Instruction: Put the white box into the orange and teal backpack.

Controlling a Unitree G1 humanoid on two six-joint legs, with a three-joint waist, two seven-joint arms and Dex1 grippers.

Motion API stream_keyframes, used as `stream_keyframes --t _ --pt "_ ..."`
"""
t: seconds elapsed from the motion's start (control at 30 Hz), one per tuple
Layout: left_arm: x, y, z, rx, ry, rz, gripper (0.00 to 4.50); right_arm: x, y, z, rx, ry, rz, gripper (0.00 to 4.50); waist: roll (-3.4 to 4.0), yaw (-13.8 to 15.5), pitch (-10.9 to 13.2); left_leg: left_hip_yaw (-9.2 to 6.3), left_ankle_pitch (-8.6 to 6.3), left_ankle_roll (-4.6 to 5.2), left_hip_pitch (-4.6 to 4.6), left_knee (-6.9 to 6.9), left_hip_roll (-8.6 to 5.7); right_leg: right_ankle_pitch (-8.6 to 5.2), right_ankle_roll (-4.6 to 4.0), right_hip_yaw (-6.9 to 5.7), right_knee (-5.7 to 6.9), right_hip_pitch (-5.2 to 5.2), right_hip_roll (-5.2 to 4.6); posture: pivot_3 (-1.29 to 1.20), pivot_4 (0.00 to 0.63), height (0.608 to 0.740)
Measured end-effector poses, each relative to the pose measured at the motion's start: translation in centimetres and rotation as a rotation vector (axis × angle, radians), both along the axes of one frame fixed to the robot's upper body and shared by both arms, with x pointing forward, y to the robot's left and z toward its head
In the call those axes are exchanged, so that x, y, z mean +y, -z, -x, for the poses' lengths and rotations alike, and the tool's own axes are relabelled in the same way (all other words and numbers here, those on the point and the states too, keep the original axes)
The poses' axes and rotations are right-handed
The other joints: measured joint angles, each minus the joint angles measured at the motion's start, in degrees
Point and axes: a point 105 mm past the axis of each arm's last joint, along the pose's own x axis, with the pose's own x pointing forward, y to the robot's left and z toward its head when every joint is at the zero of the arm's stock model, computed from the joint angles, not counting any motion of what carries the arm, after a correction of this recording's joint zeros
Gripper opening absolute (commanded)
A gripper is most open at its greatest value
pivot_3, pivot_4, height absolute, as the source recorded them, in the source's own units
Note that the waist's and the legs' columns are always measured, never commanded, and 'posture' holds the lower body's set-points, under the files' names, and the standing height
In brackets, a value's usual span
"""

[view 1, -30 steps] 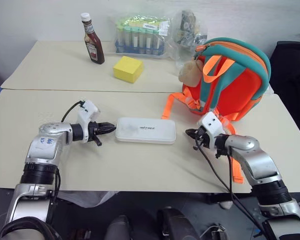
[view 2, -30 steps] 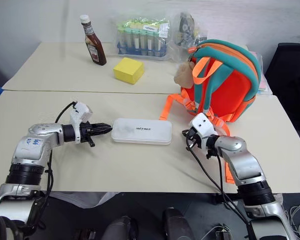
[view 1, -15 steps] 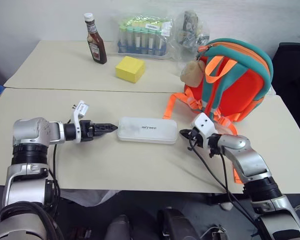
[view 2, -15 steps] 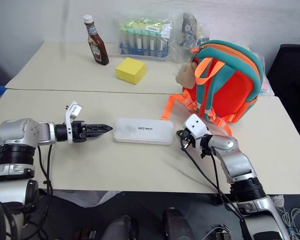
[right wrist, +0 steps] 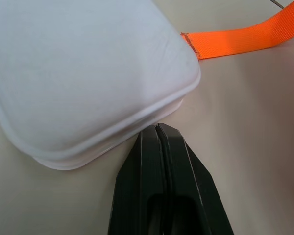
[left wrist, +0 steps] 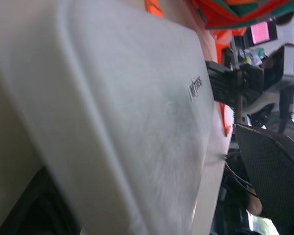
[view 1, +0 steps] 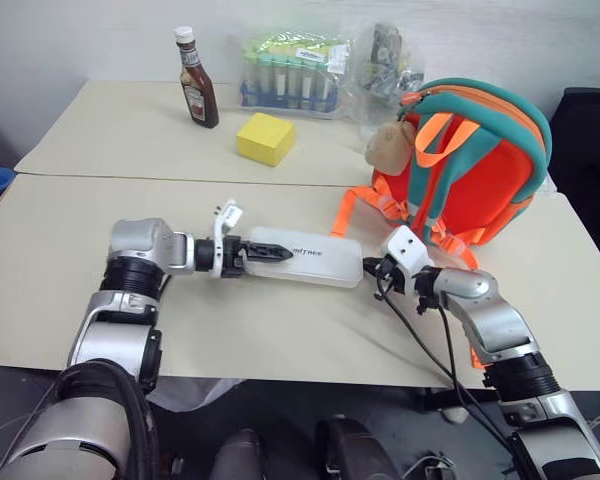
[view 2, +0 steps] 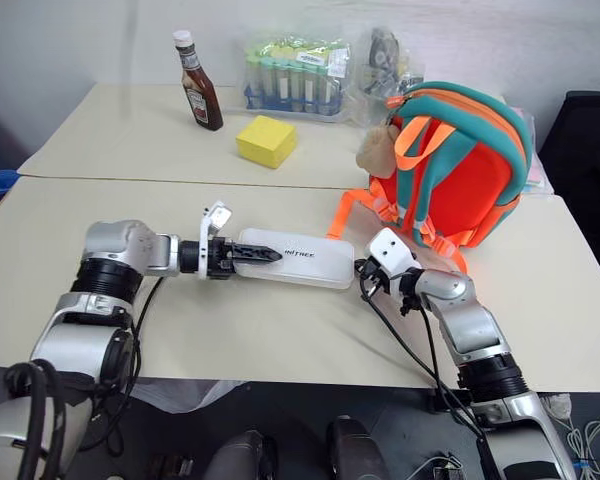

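Observation:
The white box (view 1: 315, 260) lies flat on the front table, its small dark lettering facing up. My left gripper (view 1: 278, 255) is open at the box's left end; one black finger lies over the top face, and the box looms close in the left wrist view (left wrist: 137, 122). My right gripper (view 1: 370, 267) is shut, with its tips (right wrist: 158, 128) touching the box's right end (right wrist: 88, 63). The orange and teal backpack (view 1: 475, 170) stands upright behind the right gripper, with a beige plush toy (view 1: 388, 148) on its left side.
An orange strap (view 1: 345, 210) trails from the backpack to the box's far right corner. On the rear table are a sauce bottle (view 1: 195, 80), a yellow block (view 1: 264, 138) and bagged tubes (view 1: 290, 75). A dark chair (view 1: 590, 130) stands at the right.
My left gripper has moved right from beside the box onto its left end, rolled at the wrist and opened. The right gripper has stayed shut at the right end.

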Motion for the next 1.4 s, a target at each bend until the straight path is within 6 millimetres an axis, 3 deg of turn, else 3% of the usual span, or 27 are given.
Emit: stream_keyframes --t 0.1,0.37,0.6,0.63,0.73,0.97,1.1,1.2,1.4 --pt "0.0 0.0 0.2 0.019 0.013 0.010 3.91 -0.2 0.1 0.1 -0.002 0.007 -0.003 0.00 0.00 -0.3 0.0 0.00 0.02 -0.03 0.00 -0.02 0.02 0.00 0.00 0.00 0.01 -0.01 0.02 0.00 0.150 0.740" --pt "0.9 -2.2 -0.1 -0.029 0.019 0.047 1.54 -0.2 0.3 0.7 -0.009 0.007 -0.007 0.00 0.00 -0.7 0.0 -0.01 0.02 -0.05 0.01 -0.04 0.03 0.00 -0.01 0.00 0.03 -0.02 0.03 0.00 0.150 0.740" --pt "2.2 -3.7 0.4 -0.036 -0.003 0.093 1.47 -1.1 0.2 1.2 -0.009 0.036 -0.023 0.00 0.00 -0.7 0.0 -0.01 0.02 -0.05 -0.03 -0.04 0.03 -0.01 -0.01 0.00 0.03 -0.04 0.01 0.00 0.150 0.740" --pt "2.4 -4.1 0.6 -0.050 0.000 0.109 1.47 -1.6 0.1 1.5 0.003 0.056 -0.047 0.17 0.00 -0.6 0.0 -0.02 0.02 -0.05 -0.03 -0.05 0.03 -0.01 -0.01 0.00 0.12 -0.04 0.01 0.00 0.150 0.740" --pt "2.7 -5.2 1.2 -0.082 0.001 0.158 1.46 -3.7 -1.2 2.2 0.023 0.129 -0.135 0.85 0.00 -0.4 0.0 -0.04 0.02 -0.05 -0.06 -0.03 0.03 0.00 -0.01 0.00 0.21 -0.04 -0.01 0.00 0.150 0.740" --pt "3.6 -10.2 3.2 -0.287 -0.031 0.249 1.46 -9.9 -8.7 3.1 -0.064 0.331 -0.407 3.16 0.01 -0.6 0.0 -0.03 0.03 -0.08 0.01 -0.04 0.04 -0.01 -0.01 0.01 0.12 -0.04 0.04 0.00 0.150 0.740" --pt "4.0 -10.2 4.0 -0.364 -0.059 0.204 1.46 -9.7 -9.8 1.9 -0.062 0.337 -0.451 4.39 0.02 -0.9 0.0 0.00 0.07 -0.15 0.09 -0.12 0.03 -0.01 -0.01 0.13 0.14 -0.05 0.12 0.00 0.150 0.740" --pt "4.6 -9.5 4.1 -0.371 -0.093 0.154 1.46 -7.6 -10.5 -0.5 -0.037 0.300 -0.524 4.45 0.04 -1.2 0.0 -0.01 0.11 -0.21 0.08 -0.10 0.04 -0.01 -0.02 0.12 0.18 -0.10 0.13 0.00 0.150 0.740" --pt "5.4 -10.5 3.9 -0.461 -0.127 0.119 1.46 -4.4 -12.0 -3.2 -0.023 0.218 -0.607 4.45 0.04 -1.0 0.0 -0.01 0.10 -0.20 0.03 -0.13 0.03 -0.02 -0.04 0.11 0.06 -0.09 0.09 0.00 0.150 0.740"
